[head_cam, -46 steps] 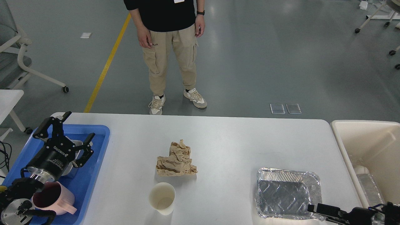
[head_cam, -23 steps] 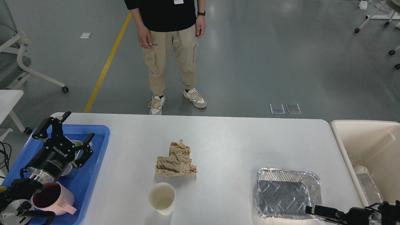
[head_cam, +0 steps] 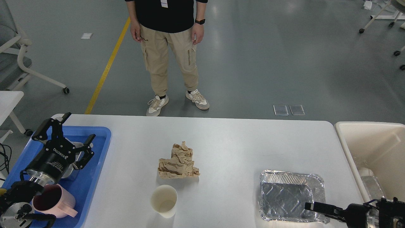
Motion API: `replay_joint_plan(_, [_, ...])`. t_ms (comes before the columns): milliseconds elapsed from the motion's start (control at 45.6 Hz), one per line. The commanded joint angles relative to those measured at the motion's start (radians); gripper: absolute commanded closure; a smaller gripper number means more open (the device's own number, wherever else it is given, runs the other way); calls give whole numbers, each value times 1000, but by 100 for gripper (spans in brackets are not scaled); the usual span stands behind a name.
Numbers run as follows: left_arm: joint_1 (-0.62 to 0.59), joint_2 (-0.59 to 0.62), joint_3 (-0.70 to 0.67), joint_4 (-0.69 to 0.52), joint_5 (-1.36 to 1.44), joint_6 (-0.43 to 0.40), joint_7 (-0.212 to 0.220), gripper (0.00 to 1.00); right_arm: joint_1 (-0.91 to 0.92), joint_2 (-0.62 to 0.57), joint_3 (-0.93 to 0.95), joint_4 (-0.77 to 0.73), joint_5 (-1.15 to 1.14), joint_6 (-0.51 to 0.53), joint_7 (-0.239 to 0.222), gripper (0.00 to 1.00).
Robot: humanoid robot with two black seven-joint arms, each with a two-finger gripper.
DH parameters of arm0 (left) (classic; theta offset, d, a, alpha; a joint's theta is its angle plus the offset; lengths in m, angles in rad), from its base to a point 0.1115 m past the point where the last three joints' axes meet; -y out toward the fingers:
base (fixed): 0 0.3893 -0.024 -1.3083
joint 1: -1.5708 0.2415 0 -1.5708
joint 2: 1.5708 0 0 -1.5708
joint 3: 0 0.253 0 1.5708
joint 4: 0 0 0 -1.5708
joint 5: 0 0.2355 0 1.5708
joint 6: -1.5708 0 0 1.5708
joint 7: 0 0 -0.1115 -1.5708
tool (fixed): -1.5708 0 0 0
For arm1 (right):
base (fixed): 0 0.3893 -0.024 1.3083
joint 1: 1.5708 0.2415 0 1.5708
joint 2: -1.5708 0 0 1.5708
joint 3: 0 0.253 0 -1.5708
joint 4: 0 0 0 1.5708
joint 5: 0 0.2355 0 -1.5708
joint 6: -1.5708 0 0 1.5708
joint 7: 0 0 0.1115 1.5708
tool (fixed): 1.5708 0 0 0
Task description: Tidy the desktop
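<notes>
The bench (head_cam: 227,139) is a large white rectangular top with rounded corners, filling the lower half of the head view; its long axis runs left to right across the view, its far long edge facing a person (head_cam: 167,47) who stands on the grey floor beyond.

Near the middle of the bench lies a crumpled brown paper (head_cam: 178,161), and just nearer than it stands a pale paper cup (head_cam: 164,200), upright with its mouth open upward, close to the paper but apart from it. Toward the right lies an aluminium foil tray (head_cam: 291,194), mouth up, its long side roughly parallel to the bench's long axis.

The right gripper (head_cam: 311,206) comes in low from the right edge, its dark tip over the near right part of the foil tray; it is seen too small and dark to tell its fingers apart, so I cannot tell how the jaws stand or whether they touch the tray.

At the left end sits a blue plastic tray (head_cam: 98,148) holding a pink mug (head_cam: 53,201). The left gripper (head_cam: 68,136) hangs above that tray with its jaws spread wide, holding nothing.

Beside the right end stands a beige bin (head_cam: 364,129).
</notes>
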Motion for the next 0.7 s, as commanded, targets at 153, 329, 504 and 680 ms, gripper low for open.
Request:
replay_joint_plan(153, [4,0,-3,0,0,-7,-7,3,10,10,1,-20,-1,-26,0,0])
replay_joint_plan(329, [8,-2,-3,0,0,-7,-9,3,22,20,1,-31,0,-21,0,0])
replay_joint_plan(504, [11,-2,-3,0,0,-8,-9,3,22,56,-1,-71,0,-20,0,0])
replay_joint_plan(680, [16,-3,-6,0,0,-11,-12,3,28,61,-1,-91,0,-26,0,2])
